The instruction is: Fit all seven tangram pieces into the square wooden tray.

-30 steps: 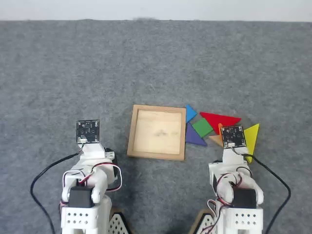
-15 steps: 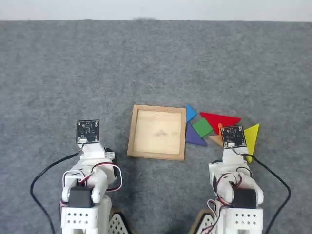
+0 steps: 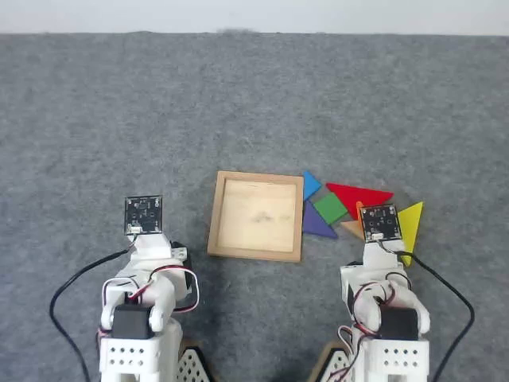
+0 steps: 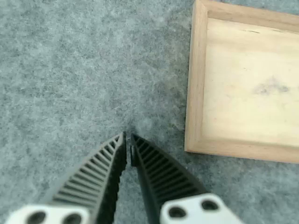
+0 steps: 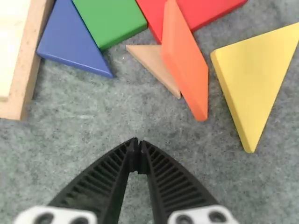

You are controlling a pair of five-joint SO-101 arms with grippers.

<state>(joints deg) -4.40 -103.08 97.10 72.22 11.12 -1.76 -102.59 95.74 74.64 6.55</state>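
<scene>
The square wooden tray (image 3: 256, 252) lies mid-table with nothing in it, also seen in the left wrist view (image 4: 194, 93). To its right cluster the tangram pieces: a blue triangle (image 3: 309, 184), a green square (image 3: 329, 208), a purple triangle (image 3: 315, 224), a red triangle (image 3: 358, 194) and a yellow triangle (image 3: 411, 223). The right wrist view adds a tan triangle (image 5: 152, 63) and an orange piece (image 5: 184, 60) leaning on the others. My left gripper (image 4: 127, 138) is shut over bare carpet beside the tray. My right gripper (image 5: 138, 141) is shut just short of the pieces.
Grey carpet (image 3: 119, 111) covers the whole table, with wide free room behind and to the left of the tray. Both arm bases (image 3: 135, 334) stand at the near edge, cables trailing beside them.
</scene>
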